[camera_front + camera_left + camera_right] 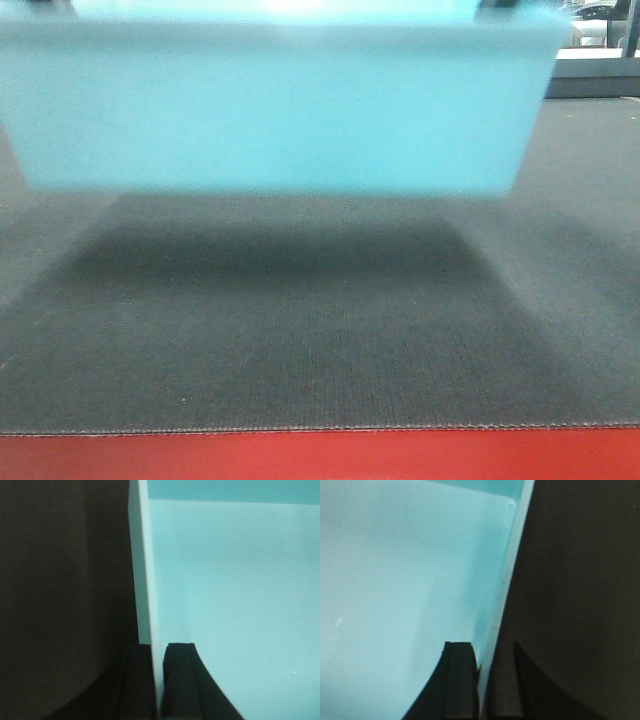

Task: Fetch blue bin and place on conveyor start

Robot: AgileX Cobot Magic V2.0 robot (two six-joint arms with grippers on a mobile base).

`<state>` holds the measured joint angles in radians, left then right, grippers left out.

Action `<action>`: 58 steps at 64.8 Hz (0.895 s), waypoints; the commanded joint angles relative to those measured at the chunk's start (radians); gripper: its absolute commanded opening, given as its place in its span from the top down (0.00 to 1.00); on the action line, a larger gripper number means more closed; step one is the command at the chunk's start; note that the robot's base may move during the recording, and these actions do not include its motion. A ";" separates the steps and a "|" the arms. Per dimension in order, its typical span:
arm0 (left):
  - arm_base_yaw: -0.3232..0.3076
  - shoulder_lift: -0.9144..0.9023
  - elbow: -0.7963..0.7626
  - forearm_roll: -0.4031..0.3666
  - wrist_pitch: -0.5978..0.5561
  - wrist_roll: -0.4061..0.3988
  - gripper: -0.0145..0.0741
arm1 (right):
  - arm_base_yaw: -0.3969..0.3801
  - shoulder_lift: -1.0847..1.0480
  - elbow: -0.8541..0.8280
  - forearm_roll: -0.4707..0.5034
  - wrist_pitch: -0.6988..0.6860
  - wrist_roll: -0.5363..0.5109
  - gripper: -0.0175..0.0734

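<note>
A: Nearest is the red front edge [320, 455], then the conveyor belt [300, 330], bare up to the bin's shadow.
B: Blue bin [280, 110]?
A: Over the belt's far half, blurred. Can't tell if it touches. The left gripper [157, 650] and right gripper [482, 650] each pinch an end wall, one finger inside and one outside, likely for a level set-down.
B: Obstacles?
A: None on the belt. There's a dark bar [592, 85] beyond its far right corner.

Front view sits low at the conveyor start [300, 340], facing forward, near the blue bin [280, 110]. Wrist views look past the left hand [159, 650] and right hand [487, 647], tight on its walls; all share bin and belt.
</note>
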<state>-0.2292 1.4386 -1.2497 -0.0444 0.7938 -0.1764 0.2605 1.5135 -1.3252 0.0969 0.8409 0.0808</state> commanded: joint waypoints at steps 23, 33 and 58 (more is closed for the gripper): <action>0.007 0.027 0.060 0.079 -0.071 0.017 0.44 | -0.009 0.046 0.028 -0.063 -0.030 -0.011 0.44; 0.007 0.010 0.058 0.079 -0.056 0.017 0.17 | -0.009 0.032 0.024 -0.063 -0.027 -0.003 0.18; 0.042 -0.175 0.072 0.211 0.020 0.018 0.65 | -0.106 -0.100 -0.010 -0.085 0.007 -0.003 0.62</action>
<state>-0.2107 1.3097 -1.1856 0.1303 0.7912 -0.1606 0.2008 1.4511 -1.3280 0.0361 0.8273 0.0797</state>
